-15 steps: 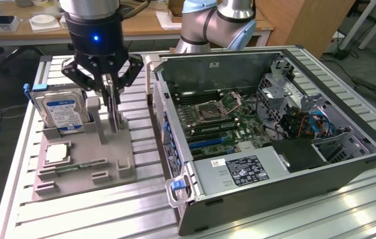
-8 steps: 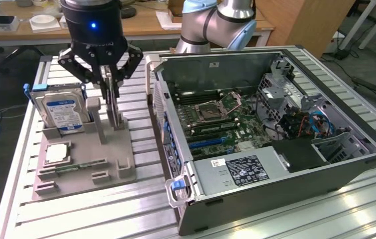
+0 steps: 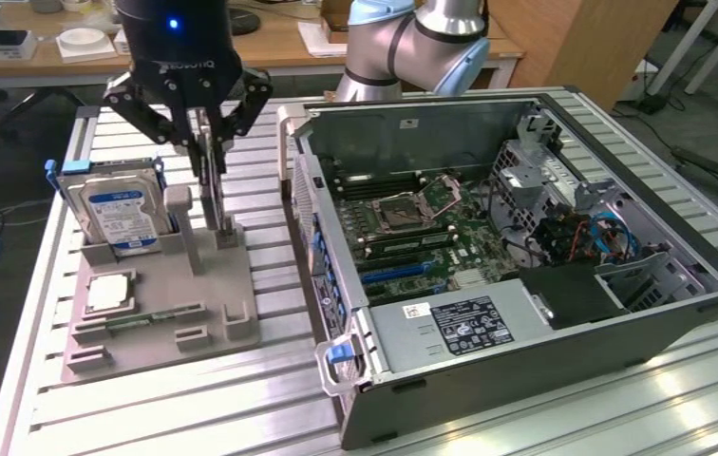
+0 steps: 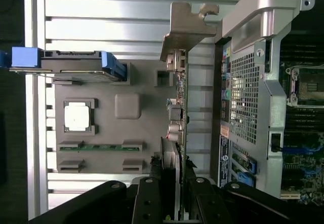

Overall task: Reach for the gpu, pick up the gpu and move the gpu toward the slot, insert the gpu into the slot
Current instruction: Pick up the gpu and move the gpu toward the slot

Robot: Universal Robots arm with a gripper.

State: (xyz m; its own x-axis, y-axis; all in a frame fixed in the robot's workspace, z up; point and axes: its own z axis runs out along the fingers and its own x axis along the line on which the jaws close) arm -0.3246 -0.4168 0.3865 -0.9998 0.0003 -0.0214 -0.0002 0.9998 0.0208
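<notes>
Two pads [image 4: 168, 164] of my claw [image 3: 210, 152] stand narrow, one against each face of the gpu [image 3: 217, 204], so the claw is closed on the card near its upper edge. In the wrist view the gpu [image 4: 180, 97] runs edge-on away from the claw [image 4: 178, 176] to its metal end bracket [image 4: 188, 29].

Position: the gpu hangs upright above the grey holder [image 3: 195, 313], its lower edge out of the holder's groove. Judgement: gripped, already lifted.

Handling, as judged:
- Light, thin and stiff; it should not sag.
- Fragile: small parts and connectors stud its faces, so the pads belong on bare board.
- Narrow contact area; the card could pivot between the pads if knocked.
- The bracket looks like the sturdiest part.

Surroundings: the blue-labelled hard drive [image 3: 116, 209] stands in the grey holder, apart from the gpu. A processor chip [image 3: 108, 293] and a green memory stick [image 4: 101, 146] lie lower in the holder. The open computer case [image 3: 663, 313] sits on the slatted surface [image 3: 143, 408] at the exterior view's right, motherboard [image 3: 423, 228] exposed.
</notes>
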